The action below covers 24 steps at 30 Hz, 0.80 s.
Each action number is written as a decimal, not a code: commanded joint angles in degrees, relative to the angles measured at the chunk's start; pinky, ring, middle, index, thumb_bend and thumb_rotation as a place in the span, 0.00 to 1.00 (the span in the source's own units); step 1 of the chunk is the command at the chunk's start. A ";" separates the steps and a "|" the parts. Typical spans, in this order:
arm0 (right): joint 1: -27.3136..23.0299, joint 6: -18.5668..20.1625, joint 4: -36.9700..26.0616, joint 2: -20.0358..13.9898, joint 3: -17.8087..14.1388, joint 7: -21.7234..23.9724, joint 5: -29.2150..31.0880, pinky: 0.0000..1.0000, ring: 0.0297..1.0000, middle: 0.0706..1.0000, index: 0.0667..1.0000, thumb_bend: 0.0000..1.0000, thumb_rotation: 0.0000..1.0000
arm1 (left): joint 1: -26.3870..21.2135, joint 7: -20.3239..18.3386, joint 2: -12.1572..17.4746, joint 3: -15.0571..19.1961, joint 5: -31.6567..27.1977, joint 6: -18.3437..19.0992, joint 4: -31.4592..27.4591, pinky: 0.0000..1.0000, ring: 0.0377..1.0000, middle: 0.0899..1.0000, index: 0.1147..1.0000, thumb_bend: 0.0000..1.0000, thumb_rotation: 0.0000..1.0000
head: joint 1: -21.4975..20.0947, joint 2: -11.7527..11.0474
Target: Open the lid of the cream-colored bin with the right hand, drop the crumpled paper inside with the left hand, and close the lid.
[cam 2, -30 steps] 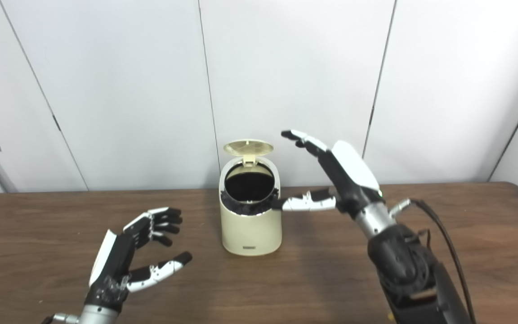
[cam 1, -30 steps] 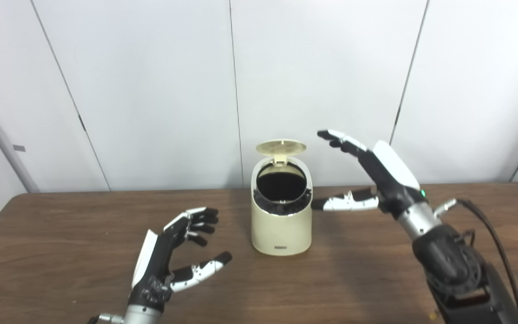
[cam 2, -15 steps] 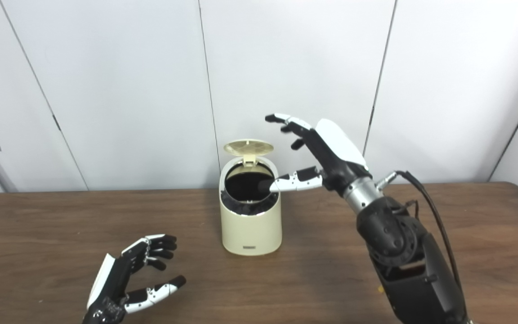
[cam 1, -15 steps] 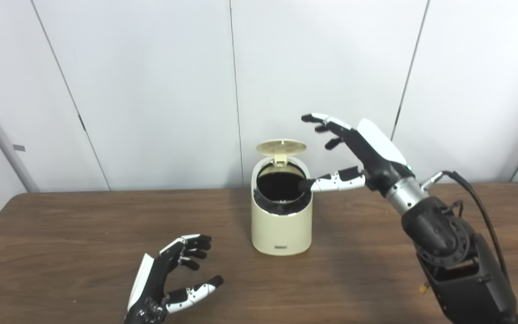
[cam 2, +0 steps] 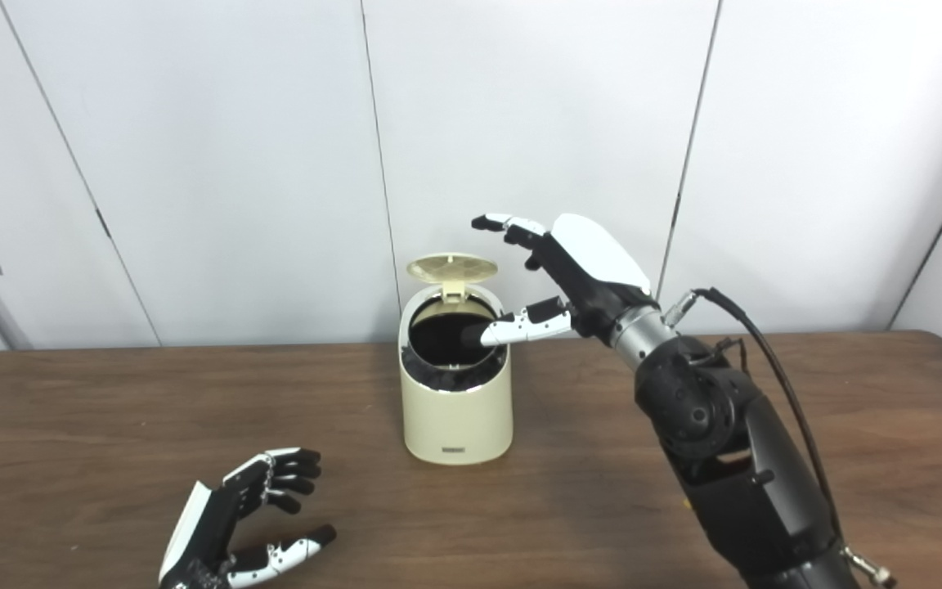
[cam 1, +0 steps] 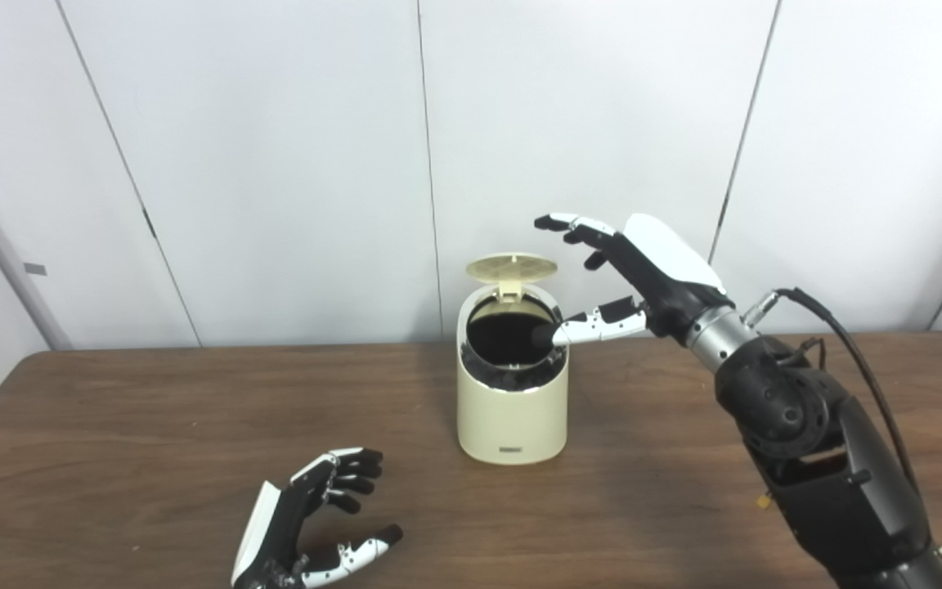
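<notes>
The cream-colored bin (cam 1: 511, 409) stands on the wooden table at the middle, near the back wall. Its round lid (cam 1: 513, 267) is tipped up behind the dark opening (cam 1: 509, 337), which has a black liner. My right hand (cam 1: 630, 274) is open and raised just right of the lid, fingers spread above and beside it, thumb tip over the bin's rim. My left hand (cam 1: 307, 532) is open and empty, low over the table at the front left. No crumpled paper is visible anywhere.
The brown wooden table (cam 1: 111, 425) runs across the view. White wall panels (cam 1: 275, 164) stand right behind the bin. A black cable (cam 1: 855, 360) loops off my right forearm.
My right hand rose and moved left toward the lid, thumb now over the bin's rim. My left hand drew back and down toward the front edge. The lid stayed up.
</notes>
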 commanded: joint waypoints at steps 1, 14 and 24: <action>-4.45 -2.05 -0.15 -0.66 0.43 -0.32 -0.89 0.73 0.86 0.87 0.85 0.69 0.51 | -0.89 0.11 0.08 -0.16 0.20 -1.80 -0.52 0.56 0.64 0.66 0.67 0.70 0.03 | -0.01 0.00; -6.88 -8.82 3.21 -1.62 3.88 0.04 -3.85 0.77 0.91 0.85 0.83 0.75 0.59 | -1.26 0.14 -0.71 -0.58 0.66 -0.86 -1.11 0.54 0.63 0.64 0.67 0.72 0.05 | 0.50 0.19; -5.56 -7.49 -0.72 -1.58 4.66 3.55 -5.70 0.84 0.94 0.81 0.81 0.72 0.50 | -1.47 0.10 -0.75 -0.63 1.31 -0.30 -1.66 0.54 0.62 0.65 0.67 0.72 0.05 | 0.67 0.61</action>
